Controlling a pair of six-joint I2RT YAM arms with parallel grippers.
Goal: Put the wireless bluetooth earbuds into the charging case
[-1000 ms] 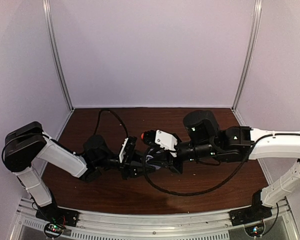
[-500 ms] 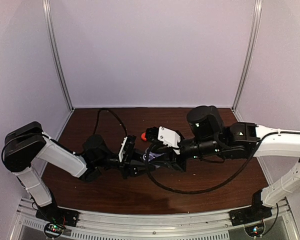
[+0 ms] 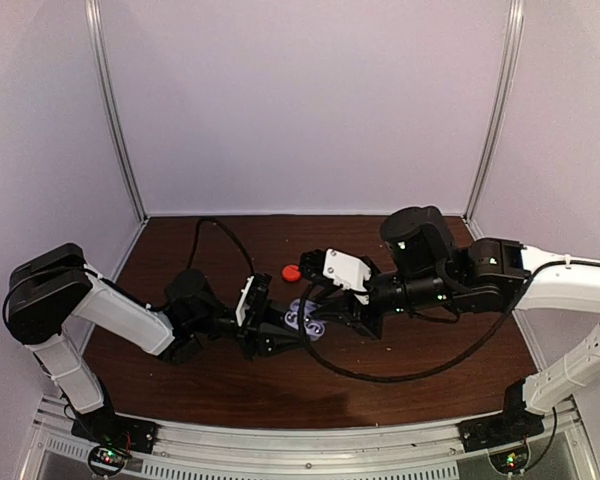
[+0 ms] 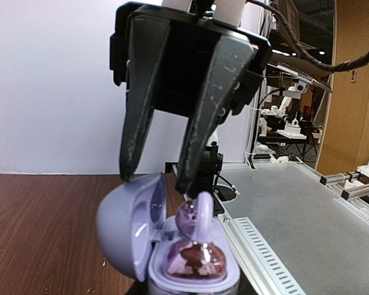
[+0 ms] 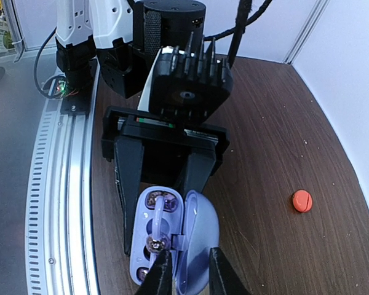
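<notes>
Left tool [image 3: 270, 335] clamped on the open charging case [image 4: 194, 270] near mid-worktop; right tool [image 4: 154, 180] directly above it, fingers slightly parted, holding nothing.
Case lavender, lid [image 4: 126, 227] swung back and standing upright beside the wells. First earbud [image 4: 194, 261] sits low in the near well. Far well is empty; the first earbud's raised ball and arched band are just under one right-tool fingertip; contact cannot be told. Small red round piece [image 3: 291, 271] lies on the bare worktop [image 3: 180, 385], apart from the case, toward the far edge.
</notes>
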